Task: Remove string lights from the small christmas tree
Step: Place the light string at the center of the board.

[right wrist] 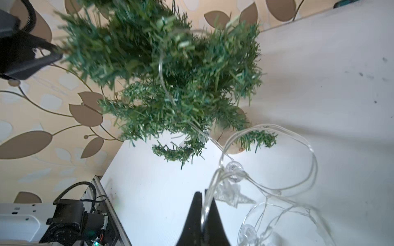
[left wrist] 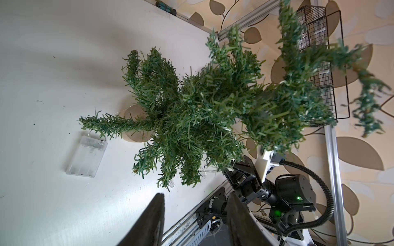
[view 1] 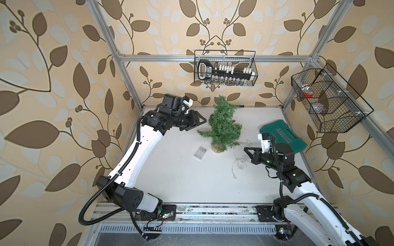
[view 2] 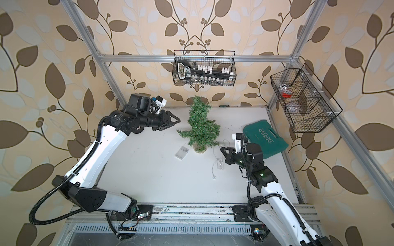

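Observation:
The small christmas tree (view 1: 223, 125) (view 2: 201, 127) stands on its tan disc base (view 1: 217, 148) at mid-table. The string lights' clear battery box (view 1: 200, 153) (left wrist: 87, 156) lies left of the base. Their loose loops and bulbs (view 1: 239, 161) (view 2: 217, 165) lie on the table right of the tree. In the right wrist view one strand (right wrist: 162, 64) runs through the branches. My right gripper (view 1: 245, 148) (right wrist: 201, 192) is shut on the string lights' wire, right of the base. My left gripper (view 1: 204, 121) (left wrist: 195, 193) hangs open and empty, left of the tree's middle.
A green tool case (view 1: 283, 136) lies at the right edge behind my right arm. A wire basket (view 1: 225, 68) hangs on the back rail and another wire basket (view 1: 328, 100) on the right frame. A small screwdriver (left wrist: 166, 6) rests along the back edge.

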You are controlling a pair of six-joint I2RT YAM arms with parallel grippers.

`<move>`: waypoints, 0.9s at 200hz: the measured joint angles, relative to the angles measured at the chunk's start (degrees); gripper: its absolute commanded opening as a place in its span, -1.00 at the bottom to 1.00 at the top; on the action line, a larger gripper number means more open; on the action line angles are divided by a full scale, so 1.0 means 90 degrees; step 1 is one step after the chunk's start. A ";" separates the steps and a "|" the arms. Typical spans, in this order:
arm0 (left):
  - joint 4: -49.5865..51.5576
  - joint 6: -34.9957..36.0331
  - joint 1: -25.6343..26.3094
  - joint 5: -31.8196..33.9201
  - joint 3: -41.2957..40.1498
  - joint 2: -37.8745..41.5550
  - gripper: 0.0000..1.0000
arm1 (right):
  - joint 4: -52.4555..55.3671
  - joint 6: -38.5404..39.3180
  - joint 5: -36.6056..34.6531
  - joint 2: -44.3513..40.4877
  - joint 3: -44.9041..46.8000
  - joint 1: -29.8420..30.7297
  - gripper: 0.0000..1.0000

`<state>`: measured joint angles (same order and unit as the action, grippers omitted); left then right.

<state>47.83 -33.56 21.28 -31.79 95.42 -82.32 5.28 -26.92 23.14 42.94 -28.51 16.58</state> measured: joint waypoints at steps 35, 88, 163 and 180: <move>-0.0007 -0.0005 0.0000 -0.0053 -0.0056 0.0002 -0.03 | -0.0678 0.0051 -0.0510 0.0469 0.0284 0.0554 -0.73; -0.0005 -0.0002 0.0000 -0.0092 -0.0056 0.0002 -0.03 | -0.1481 0.0316 -0.1146 0.1477 0.0289 0.0695 -0.36; 0.0051 0.0044 0.0000 -0.0087 -0.0056 0.0012 -0.02 | -0.2008 0.0736 -0.1338 0.2579 -0.0058 0.0736 -0.22; 0.0051 0.0049 0.0000 -0.0087 -0.0056 0.0012 -0.03 | -0.2191 0.0763 -0.1338 0.2754 -0.0090 0.0816 -0.22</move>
<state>48.29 -33.12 21.28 -32.58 94.91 -82.21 -14.44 -20.05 11.09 67.72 -29.32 23.92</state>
